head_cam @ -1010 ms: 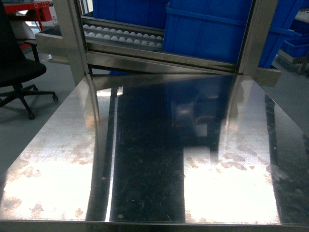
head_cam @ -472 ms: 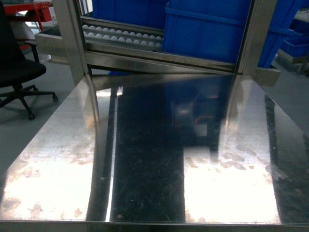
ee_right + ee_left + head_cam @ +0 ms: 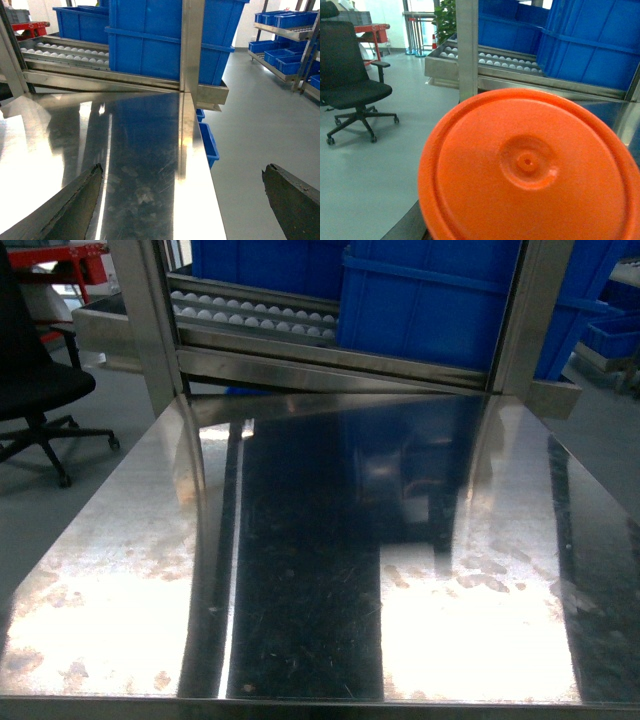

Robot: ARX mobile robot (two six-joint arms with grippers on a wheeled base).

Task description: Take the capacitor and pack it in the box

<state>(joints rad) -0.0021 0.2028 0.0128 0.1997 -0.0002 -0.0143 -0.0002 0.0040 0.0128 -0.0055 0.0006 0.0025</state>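
Steel table (image 3: 300, 570): bare and reflective in the head view; neither arm reaches over it there.
Right gripper (image 3: 182, 200): jaws spread wide, nothing between them; its dark fingertips (image 3: 75, 200) frame the lower edge of its wrist view, poised above the table's right edge and the floor beyond. Judged to be waiting, not working.
Left gripper: not visible in any view; jaws part open, closed on the capacitor.
Orange round thing (image 3: 530, 170): fills the left wrist view close under the camera and hides whatever lies below.
Capacitor: the orange round thing held in the left gripper.
Box: the pink tub is not seen in any view.
Surroundings: blue bins (image 3: 430, 300) sit on a roller-conveyor rack (image 3: 250, 312) behind the table; steel posts (image 3: 150, 320) stand at the rear corners; a black office chair (image 3: 350, 75) stands on the floor well to the left.
Obstructions: none on the table surface; the rack posts would limit any reach toward the bins, in my judgement.
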